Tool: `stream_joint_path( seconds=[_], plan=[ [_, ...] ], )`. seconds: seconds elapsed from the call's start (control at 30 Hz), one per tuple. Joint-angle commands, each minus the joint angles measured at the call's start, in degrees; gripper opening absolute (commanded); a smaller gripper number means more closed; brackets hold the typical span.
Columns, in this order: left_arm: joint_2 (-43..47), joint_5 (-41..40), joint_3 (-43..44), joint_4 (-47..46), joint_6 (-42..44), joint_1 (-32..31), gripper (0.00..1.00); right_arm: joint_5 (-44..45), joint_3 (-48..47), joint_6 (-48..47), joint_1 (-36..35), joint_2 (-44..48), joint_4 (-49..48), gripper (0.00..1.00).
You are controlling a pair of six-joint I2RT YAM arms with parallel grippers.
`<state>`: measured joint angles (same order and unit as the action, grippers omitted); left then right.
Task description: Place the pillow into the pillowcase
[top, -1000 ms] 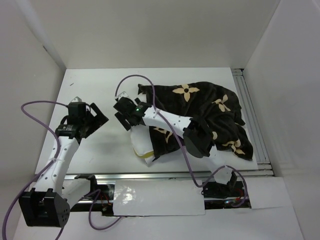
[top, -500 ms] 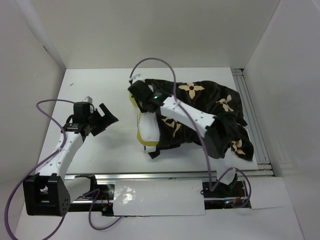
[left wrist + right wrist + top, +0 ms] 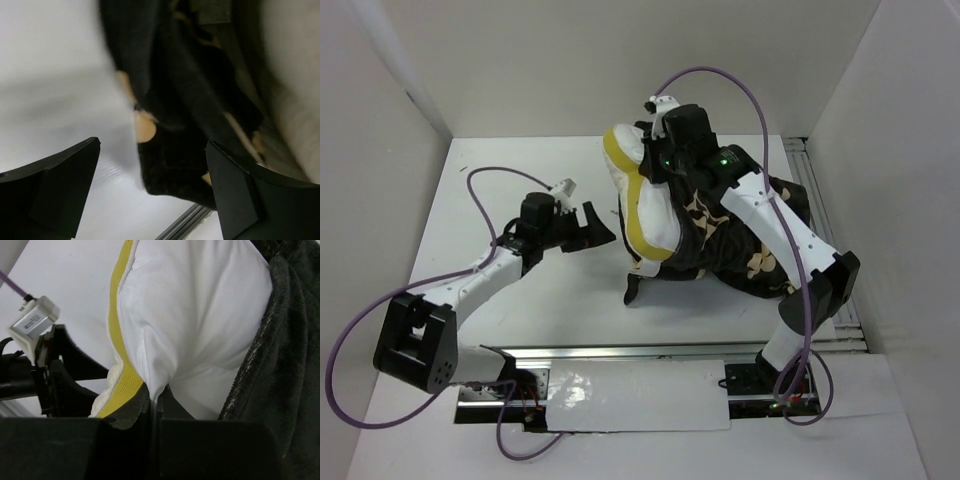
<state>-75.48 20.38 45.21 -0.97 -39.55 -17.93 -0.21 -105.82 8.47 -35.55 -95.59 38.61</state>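
The white pillow (image 3: 655, 205) with its yellow edge trim (image 3: 638, 235) is lifted at the back middle of the table, its lower part inside the dark flower-printed pillowcase (image 3: 740, 245). My right gripper (image 3: 655, 150) is shut on a pinch of the pillow (image 3: 190, 325) near the trim, the pillowcase (image 3: 290, 355) hanging at the right of that view. My left gripper (image 3: 595, 225) stands open just left of the bundle, apart from it. In the left wrist view, the pillowcase's lower corner (image 3: 175, 170) hangs between the open fingers (image 3: 235, 190).
White walls close in the table on three sides. A metal rail (image 3: 840, 250) runs along the right edge and another along the near edge (image 3: 620, 352). Purple cables (image 3: 720, 85) loop above both arms. Bare tabletop (image 3: 500, 180) lies left of the left arm.
The right gripper has shut on the pillow and lifted it up and back, dragging the pillowcase along. The left arm has swung right toward the bundle, still open.
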Motion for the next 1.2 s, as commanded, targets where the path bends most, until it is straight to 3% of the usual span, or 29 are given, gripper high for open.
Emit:
stream_joint_path(
  seconds=[0.0,0.3,0.37,0.53,0.77,0.83,0.87,0.9,1.0,1.1,1.17],
  plan=[
    [-1.68,-1.65,4.26,-7.64,2.2,-4.29,1.0,-11.46,0.35,0.4,1.45,2.43,-5.39,0.0],
    [-16.7,-9.4,13.41,-8.25,1.58,-11.68,1.0,-16.76,0.35,2.87,5.92,4.01,-6.79,0.0],
    [-19.08,-6.43,11.93,-11.32,-1.3,-12.21,1.0,-17.28,-0.17,4.44,6.63,4.54,-8.19,0.0],
    [-21.72,1.59,6.73,-30.45,-7.81,-12.21,1.0,-20.79,-1.32,5.59,7.78,4.54,-9.43,0.0],
    [-28.05,0.62,14.91,-26.89,-6.33,-15.03,0.98,-23.7,-0.01,7.34,9.01,6.38,-9.43,0.0],
    [-28.84,1.93,14.91,-28.99,-7.11,-15.03,0.86,-24.22,2.63,8.05,9.62,7.34,-10.57,0.0],
    [-28.84,1.94,14.91,-29.0,-7.12,-15.03,0.39,-24.23,3.77,8.05,9.62,8.13,-11.1,0.0],
    [-28.84,1.94,14.91,-29.0,-7.12,-14.42,0.0,-23.36,5.26,8.05,9.62,8.14,-11.1,0.0],
    [-25.78,-0.5,14.91,-21.99,-5.19,-12.58,0.0,-14.59,7.2,5.43,6.83,9.37,-8.47,0.0],
    [-15.78,-10.43,9.58,-15.56,-5.19,-8.54,0.0,-1.75,7.73,3.75,3.65,8.85,-4.44,0.0],
    [-10.06,-21.57,8.75,-6.27,-4.49,-6.6,0.0,5.44,9.92,2.26,1.02,8.32,-3.11,0.0]
  ],
)
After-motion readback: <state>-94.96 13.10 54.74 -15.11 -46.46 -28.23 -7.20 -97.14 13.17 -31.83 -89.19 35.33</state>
